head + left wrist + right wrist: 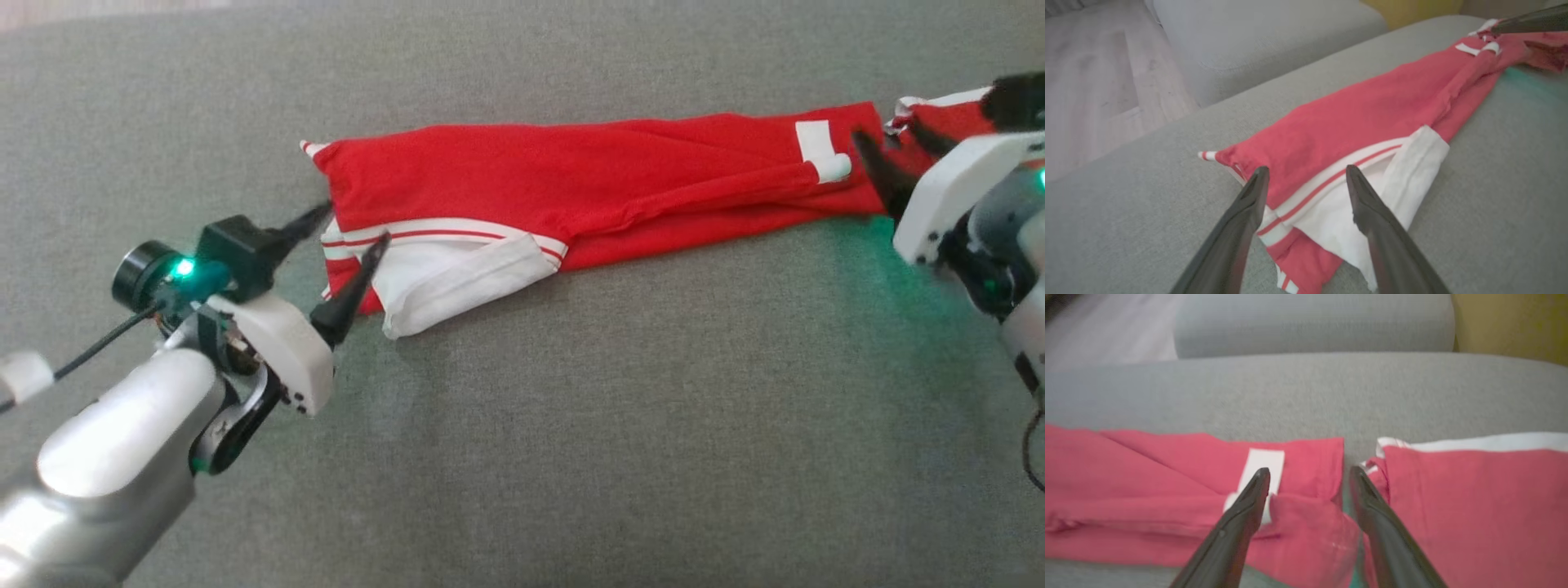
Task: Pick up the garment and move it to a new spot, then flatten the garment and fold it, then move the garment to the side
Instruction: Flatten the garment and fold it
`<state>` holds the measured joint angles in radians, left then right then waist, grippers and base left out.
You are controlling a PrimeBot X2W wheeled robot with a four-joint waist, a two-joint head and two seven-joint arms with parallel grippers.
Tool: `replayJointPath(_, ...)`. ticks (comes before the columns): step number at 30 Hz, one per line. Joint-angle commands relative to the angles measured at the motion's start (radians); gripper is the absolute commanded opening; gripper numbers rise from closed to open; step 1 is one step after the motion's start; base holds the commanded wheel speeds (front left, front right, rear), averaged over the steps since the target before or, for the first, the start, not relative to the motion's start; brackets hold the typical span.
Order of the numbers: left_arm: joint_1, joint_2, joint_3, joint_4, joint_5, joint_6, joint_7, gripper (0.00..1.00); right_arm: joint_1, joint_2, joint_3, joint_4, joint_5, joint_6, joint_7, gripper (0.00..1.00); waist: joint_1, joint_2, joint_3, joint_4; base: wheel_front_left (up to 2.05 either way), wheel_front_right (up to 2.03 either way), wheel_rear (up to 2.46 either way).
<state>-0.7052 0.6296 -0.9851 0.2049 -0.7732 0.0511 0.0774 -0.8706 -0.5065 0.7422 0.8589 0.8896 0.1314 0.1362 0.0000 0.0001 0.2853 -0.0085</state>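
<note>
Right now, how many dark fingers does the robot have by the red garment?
4. Two on the left gripper, spread apart at the garment's white-striped end; two on the right gripper, spread at its other end. None seem hidden.

Left gripper (pixel 355 223): two long black fingers (pixel 347 290) tapering to points, at 9 o'clock in the head view.
Left wrist shell (pixel 282 347): glossy white, rounded, with small dark screw holes at its 5 o'clock edge.
Left camera (pixel 135 273): black cylinder, green light at its 3 o'clock.
Cable (pixel 98 347): thin, black, with a white clip (pixel 24 371).
Left forearm (pixel 106 461): silver-white tube.
Right gripper (pixel 883 131): black fingers, at 3 o'clock.
Right wrist shell (pixel 951 192): white, angular.
</note>
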Motion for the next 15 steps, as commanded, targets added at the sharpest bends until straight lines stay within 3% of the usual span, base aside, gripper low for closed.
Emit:
replayJointPath(1, -0.023, 0.029, 0.064, -0.012, 0.005, 0.014, -0.024, 1.00, -0.008, -0.016, -0.011, -0.030, 0.016, -0.001, -0.021, 1.00, 0.0000, -0.0001, -0.012, -0.001, 0.00, 0.00, 0.00)
replayJointPath(8, 0.027, -0.059, 0.259, 0.008, -0.047, 0.179, -0.306, 1.00, 0.012, 0.041, -0.104, -0.125, 0.058, -0.001, -0.253, 1.00, 0.0000, -0.0001, -0.087, -0.006, 0.00, 0.00, 0.00)
replayJointPath(12, 0.092, -0.089, 0.378, -0.038, -0.001, 0.257, -0.338, 1.00, 0.050, 0.117, -0.190, -0.132, 0.056, -0.001, -0.370, 1.00, 0.0000, -0.0001, -0.129, -0.019, 0.00, 0.00, 0.00)
replayJointPath(15, 0.179, -0.140, 0.488, -0.115, 0.074, 0.287, -0.339, 1.00, 0.090, 0.172, -0.252, -0.130, -0.012, -0.001, -0.395, 1.00, 0.0000, -0.0001, -0.152, -0.024, 0.00, 0.00, 0.00)
